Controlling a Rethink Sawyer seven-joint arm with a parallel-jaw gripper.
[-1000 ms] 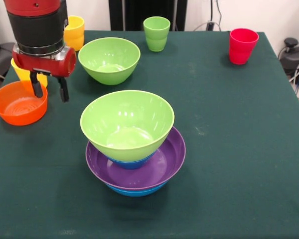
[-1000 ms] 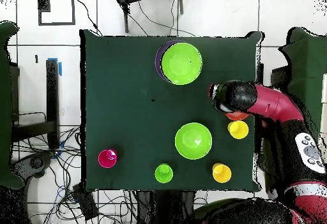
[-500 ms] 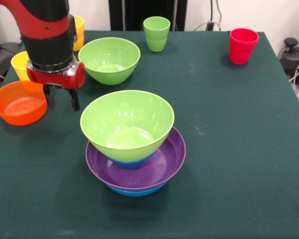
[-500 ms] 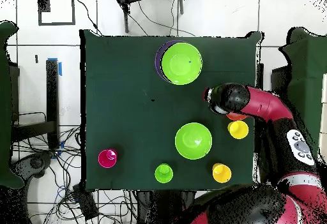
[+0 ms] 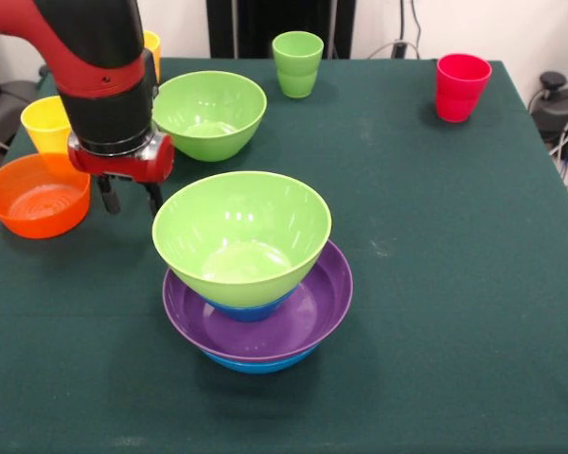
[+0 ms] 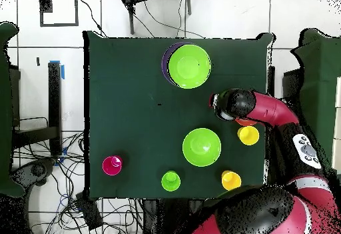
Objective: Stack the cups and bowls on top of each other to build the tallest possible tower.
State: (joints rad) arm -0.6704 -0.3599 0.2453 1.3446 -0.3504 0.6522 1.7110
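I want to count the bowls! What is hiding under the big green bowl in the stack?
Under the light green bowl peeks a blue bowl, sitting inside the wide purple bowl. Another blue bowl shows beneath that. Most of both blue ones is covered.

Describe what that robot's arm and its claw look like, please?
The arm is a thick round tube, red on its upper part and black lower down, with a silvery ring and a red collar at its end. The gripper below the collar is small, with two short black fingers. Seen from overhead, the arm carries a pale oval panel.
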